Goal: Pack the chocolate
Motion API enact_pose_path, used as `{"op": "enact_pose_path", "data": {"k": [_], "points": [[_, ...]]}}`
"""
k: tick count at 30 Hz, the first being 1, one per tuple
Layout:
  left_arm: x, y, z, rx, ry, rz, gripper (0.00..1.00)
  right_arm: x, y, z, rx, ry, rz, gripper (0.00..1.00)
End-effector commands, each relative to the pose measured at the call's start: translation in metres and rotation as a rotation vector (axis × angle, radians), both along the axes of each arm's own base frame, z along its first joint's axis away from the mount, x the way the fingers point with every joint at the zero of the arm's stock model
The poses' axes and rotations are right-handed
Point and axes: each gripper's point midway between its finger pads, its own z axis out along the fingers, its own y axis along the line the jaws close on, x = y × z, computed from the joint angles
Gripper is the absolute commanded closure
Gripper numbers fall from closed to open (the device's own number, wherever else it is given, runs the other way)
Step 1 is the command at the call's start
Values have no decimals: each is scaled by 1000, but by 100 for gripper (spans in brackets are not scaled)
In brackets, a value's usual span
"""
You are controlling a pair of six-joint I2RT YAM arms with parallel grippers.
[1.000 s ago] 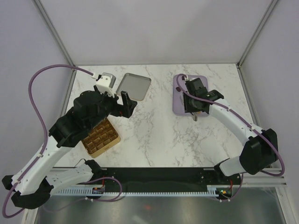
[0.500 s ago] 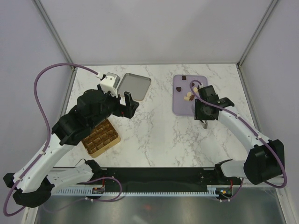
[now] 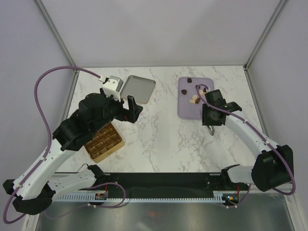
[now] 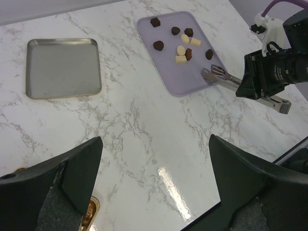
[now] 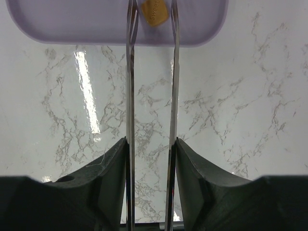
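Note:
Several chocolates [image 3: 194, 98], dark brown and cream, lie on the flat lilac tray [image 3: 185, 111]; they also show in the left wrist view [image 4: 180, 42]. My right gripper [image 3: 210, 118] is shut on metal tongs [image 5: 130, 72], just off the tray's near right edge. A tan-cream piece [image 5: 156, 13] sits between the tong arms at the tray's edge; I cannot tell if it is pinched. My left gripper [image 3: 131, 106] is open and empty above the table, beside the gold box [image 3: 102, 142].
A silver lid [image 3: 137, 89] lies at the back, left of centre, also in the left wrist view [image 4: 62, 67]. The gold box with brown grid compartments sits partly under my left arm. The right arm and tongs [image 4: 226, 77] show in the left wrist view.
My right gripper has drawn back with the tongs from over the lilac tray toward the near right, uncovering the chocolates. The left arm has barely moved.

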Motion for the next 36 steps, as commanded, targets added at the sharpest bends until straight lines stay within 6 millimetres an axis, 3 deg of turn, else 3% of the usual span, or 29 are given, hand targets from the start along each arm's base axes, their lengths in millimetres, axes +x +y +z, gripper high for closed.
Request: {"op": "enact_pose_path", "data": {"k": [1, 17, 30, 36], "points": [[-3, -1, 8, -6, -32, -28, 0, -2, -1, 4, 14, -17, 0, 51], [0, -6, 12, -7, -31, -39, 0, 2, 8, 6, 46, -21, 26, 61], [5, -10, 28, -12, -57, -38, 0, 33, 22, 36, 88, -101, 47, 64], [10, -4, 44, -7, -94, -6, 0, 44, 41, 47, 166, -128, 93, 64]]}}
